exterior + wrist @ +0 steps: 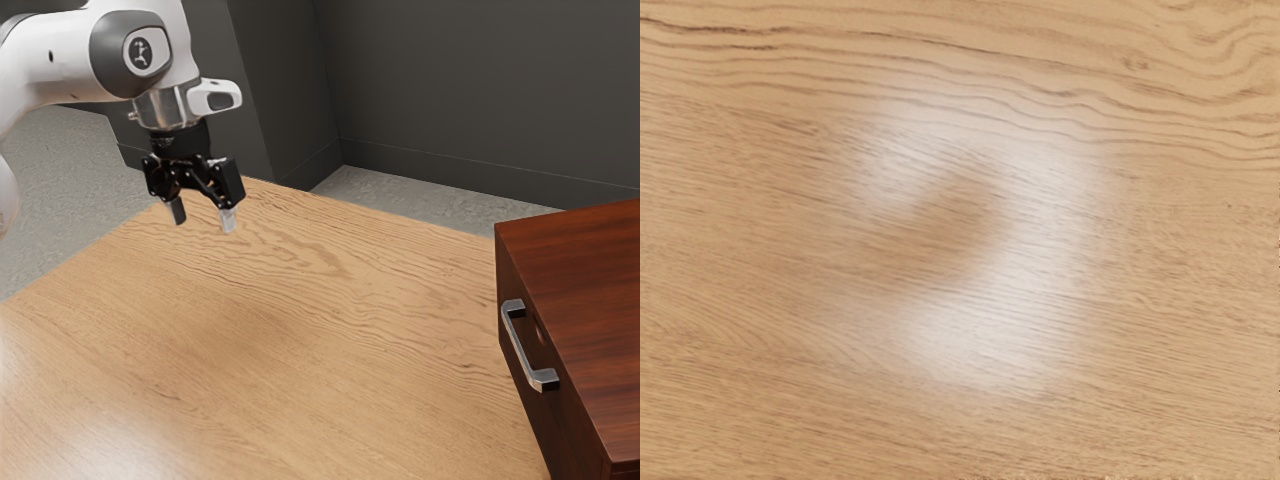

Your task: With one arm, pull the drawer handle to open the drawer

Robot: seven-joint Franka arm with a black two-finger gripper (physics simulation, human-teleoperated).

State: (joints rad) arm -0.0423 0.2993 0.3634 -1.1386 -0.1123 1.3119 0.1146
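**Pincer spread over bare bench, drawer handle far off at the right edge**

Exterior view: my arm comes in from the upper left of the frame, white with grey joints. My pincer hangs from it, pointing down. Its two fingers are spread apart with nothing between them, and the tips hover above the bench without touching it. The bench is light wood with a strong wavy grain and fills most of the frame.

A dark red-brown cabinet stands on the bench at the right edge of the frame, partly cut off by the border. Its narrow front face, the drawer, looks toward the frame's left. The drawer handle is mounted on that face, a silver bar sitting lower right in the frame. The drawer front looks flush with the cabinet body, so it appears shut. The handle and my pincer are well apart, with a wide stretch of bench between them.

Beyond the bench's far edge, at the top of the frame, there is grey floor and dark walls.

Wrist view: I am looking straight down on bench grain under my hand. A pale sheen spreads over the wood, curving around a soft darker shadow.
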